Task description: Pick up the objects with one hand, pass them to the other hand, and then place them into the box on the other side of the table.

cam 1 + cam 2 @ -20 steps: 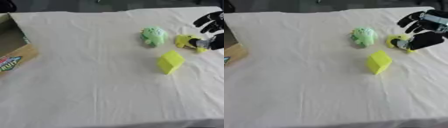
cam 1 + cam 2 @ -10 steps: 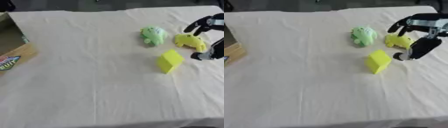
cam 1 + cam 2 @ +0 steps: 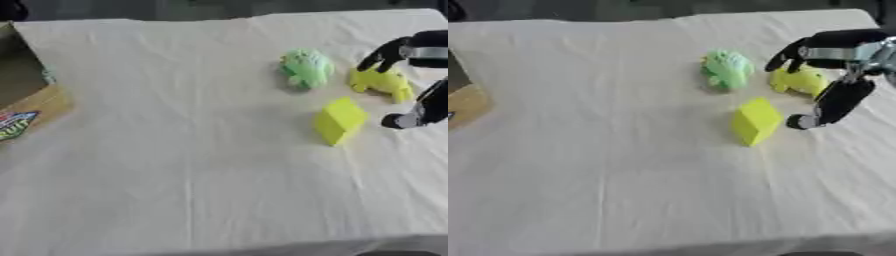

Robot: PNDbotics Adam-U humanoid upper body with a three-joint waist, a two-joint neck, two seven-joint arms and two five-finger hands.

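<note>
My right hand [image 3: 833,75] reaches in from the right edge, open, with fingers arched over a yellow toy [image 3: 800,81] and the thumb stretched down toward the cloth. The toy lies on the cloth under the hand; I cannot tell if a finger touches it. Just left of it sits a pale green toy [image 3: 726,69]. A yellow-green block [image 3: 755,121] stands nearer the front, left of the thumb tip and apart from it. A cardboard box [image 3: 26,102] shows at the left edge. My left hand is out of sight.
A cream cloth [image 3: 175,165] covers the whole table, wrinkled in places. Its front edge runs along the bottom of the views. A dark strip lies beyond the far edge.
My right hand has come leftward and down from the upper right, spreading over the yellow toy. The toys and the block lie where they were.
</note>
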